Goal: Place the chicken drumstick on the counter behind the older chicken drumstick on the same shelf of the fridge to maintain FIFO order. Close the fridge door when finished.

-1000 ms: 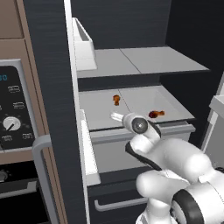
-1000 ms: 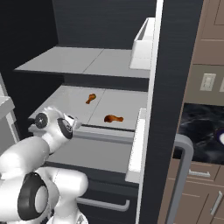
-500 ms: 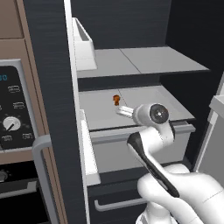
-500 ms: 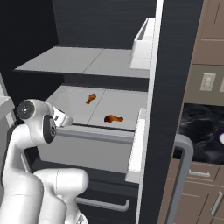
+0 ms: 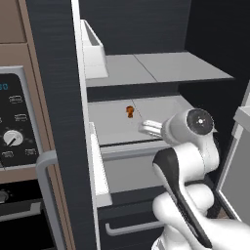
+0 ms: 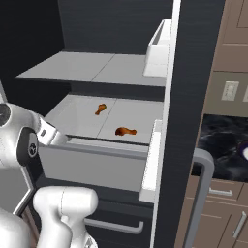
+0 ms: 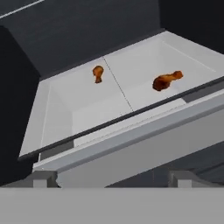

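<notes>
The fridge (image 6: pixel 193 72) is the big thing here, tall dark charcoal slab with its door (image 5: pixel 58 122) swung wide open, the door edge standing between the shelves and the oven (image 5: pixel 14 132) with its dials. Grey-white inside, flat matte panels. An upper shelf (image 5: pixel 161 68) sits above the shelf (image 6: pixel 87 114) that matters, a wide light-grey panel with one seam down the middle and a dark front lip. A white door bin (image 6: pixel 157 48) hangs on the inside of the door up by the upper shelf, boxy and plain. Below the shelf there's a pale drawer front (image 6: pixel 92 164), and under that a dark drawer with a grey bar handle (image 6: pixel 114 225).

To the right of the fridge you get a bit of the table (image 6: pixel 220 145), glossy black marble with thin white veins, over taupe cabinet fronts (image 6: pixel 218 213).

The white arm (image 5: pixel 188 161) rises in front of the shelf's front lip and blocks part of it from the left side. Gripper (image 7: pixel 111 177) sits just outside the shelf, about level with its lip, jaws spread wide with nothing between them.

Both drumsticks are on that shelf: one chicken drumstick (image 7: pixel 166 80) lies near the front, right of the seam, brown and glossy; the other drumstick (image 7: pixel 98 72) sits further back, just left of the seam, well apart from the first
</notes>
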